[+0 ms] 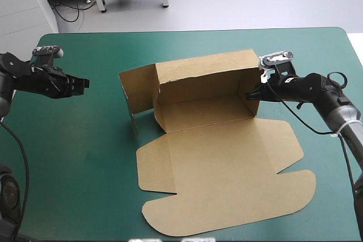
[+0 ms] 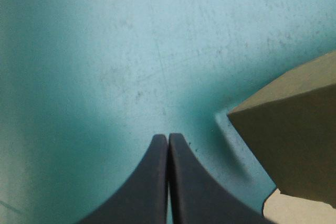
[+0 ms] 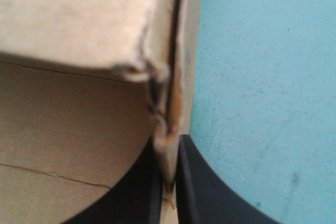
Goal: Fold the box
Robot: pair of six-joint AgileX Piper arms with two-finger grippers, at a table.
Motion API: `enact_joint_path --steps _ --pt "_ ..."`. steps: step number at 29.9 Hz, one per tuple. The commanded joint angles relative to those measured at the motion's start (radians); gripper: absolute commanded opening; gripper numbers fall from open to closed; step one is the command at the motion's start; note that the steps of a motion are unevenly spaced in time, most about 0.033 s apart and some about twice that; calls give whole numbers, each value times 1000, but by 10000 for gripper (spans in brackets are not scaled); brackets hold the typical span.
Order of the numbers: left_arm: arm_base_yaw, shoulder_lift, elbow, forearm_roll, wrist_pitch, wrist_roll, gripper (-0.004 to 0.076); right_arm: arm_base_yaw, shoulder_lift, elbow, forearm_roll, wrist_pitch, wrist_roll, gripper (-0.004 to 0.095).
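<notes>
Brown box (image 1: 215, 151) in the middle of the teal-green cover (image 1: 74, 157), half made. Back wall up. Right wall up too. Left wall swung out like an open door. In front of the walls, one big flat sheet with round corners, lying down.

At the right wall of the box, the right gripper (image 1: 251, 96): black fingers pinched almost tight, with the thin edge of that wall caught between them. Well off to the left of the box, the left gripper (image 1: 84, 83): fingers pressed together in a point, holding nothing, with only bare cover below.

Looks light and thin, so probably easy to push along by mistake. Stiff in the flat parts, bendy only along the pressed lines. Likely to crease or tear if squeezed hard at a corner; a bit rough and frayed at the edge by the right fingers. Dry and dull, so likely not slippery.

Best to grab by a thin edge of a wall or flap, close to a fold line, with the other side held down. Probably the left wall next.
</notes>
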Motion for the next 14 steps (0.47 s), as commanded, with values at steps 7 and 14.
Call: enact_joint_path --steps 7,14 --pt "8 -44 81 -127 -100 -15 -32 1 -36 -27 -8 28 21 -22" --pt "10 -44 81 -100 -102 -32 -32 1 -36 -40 -8 43 48 -21"
